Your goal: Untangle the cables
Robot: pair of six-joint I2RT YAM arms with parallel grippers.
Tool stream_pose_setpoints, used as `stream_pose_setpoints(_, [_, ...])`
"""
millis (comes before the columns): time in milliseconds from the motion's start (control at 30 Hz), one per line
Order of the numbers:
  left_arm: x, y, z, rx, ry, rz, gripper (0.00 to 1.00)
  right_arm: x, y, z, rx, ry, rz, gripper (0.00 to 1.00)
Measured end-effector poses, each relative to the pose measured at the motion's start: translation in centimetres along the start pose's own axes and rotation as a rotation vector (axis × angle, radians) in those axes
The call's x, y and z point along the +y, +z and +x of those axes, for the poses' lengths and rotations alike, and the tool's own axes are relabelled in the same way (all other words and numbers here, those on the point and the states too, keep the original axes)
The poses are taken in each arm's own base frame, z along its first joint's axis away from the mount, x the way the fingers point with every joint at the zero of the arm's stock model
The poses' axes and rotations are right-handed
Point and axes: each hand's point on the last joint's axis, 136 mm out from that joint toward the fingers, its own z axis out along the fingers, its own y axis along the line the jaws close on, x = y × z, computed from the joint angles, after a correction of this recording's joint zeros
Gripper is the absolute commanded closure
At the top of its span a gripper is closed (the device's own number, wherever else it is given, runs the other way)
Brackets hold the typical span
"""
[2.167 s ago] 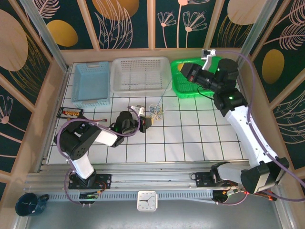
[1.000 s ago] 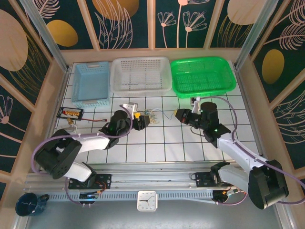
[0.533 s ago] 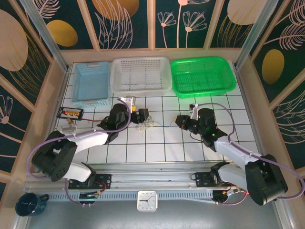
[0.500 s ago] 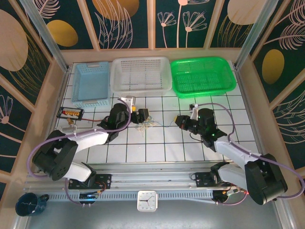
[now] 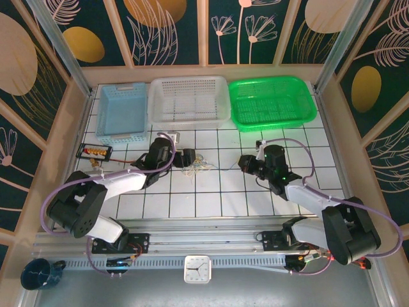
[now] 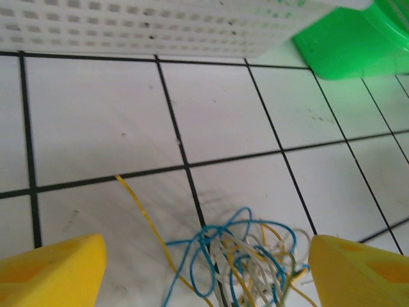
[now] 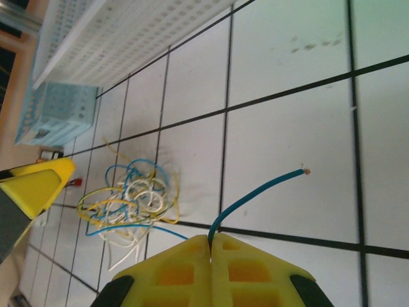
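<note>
The cables [image 5: 198, 165] lie in a small tangle of yellow, blue and whitish wires on the white tiles, left of centre. My left gripper [image 5: 186, 158] is low just left of the tangle and open. In the left wrist view its yellow fingers [image 6: 54, 268] stand wide apart, with the cables [image 6: 249, 259] on the floor between them, touching neither. My right gripper [image 7: 211, 246] is shut on a blue wire [image 7: 255, 195]; its bare end sticks out past the jaws and the rest trails back to the cables [image 7: 131, 201]. In the top view the right gripper [image 5: 245, 162] is low, about one tile right of the tangle.
Three baskets line the back: blue basket [image 5: 121, 115], white basket [image 5: 188, 99], green basket [image 5: 271, 102]. A small black tray [image 5: 94, 151] sits by the left wall. The white basket [image 6: 160, 25] is about one tile beyond the tangle.
The right arm came down from over the green basket to the tiles, still gripping the blue wire. The left gripper has drawn back a little to the left and its jaws have widened.
</note>
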Motion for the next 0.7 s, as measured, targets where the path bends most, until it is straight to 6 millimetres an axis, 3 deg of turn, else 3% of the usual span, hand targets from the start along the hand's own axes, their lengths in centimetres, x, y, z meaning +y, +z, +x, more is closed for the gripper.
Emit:
stream_pose_setpoints(167, [1.2,1.5,-1.2,0.000,-0.044,-0.056,0.29,-1.7,-0.4,-1.0,-0.032,0.013,0.053,1.00])
stream_pose_setpoints(367, [2.1,4.0,-1.8,0.036,-0.070,-0.112,0.36,-2.3,-0.5,-1.1,-0.034,0.018,0.073,1.00])
stream_pose_setpoints(567, [3.1,5.8,-1.1,0.087,-0.075,-0.167,0.42,-2.4,-0.5,-1.2,-0.035,0.008,0.074,1.00])
stream_pose_setpoints(700, [4.2,5.8,-0.2,0.113,-0.074,-0.218,0.38,-2.4,-0.5,-1.2,-0.035,0.004,0.074,1.00])
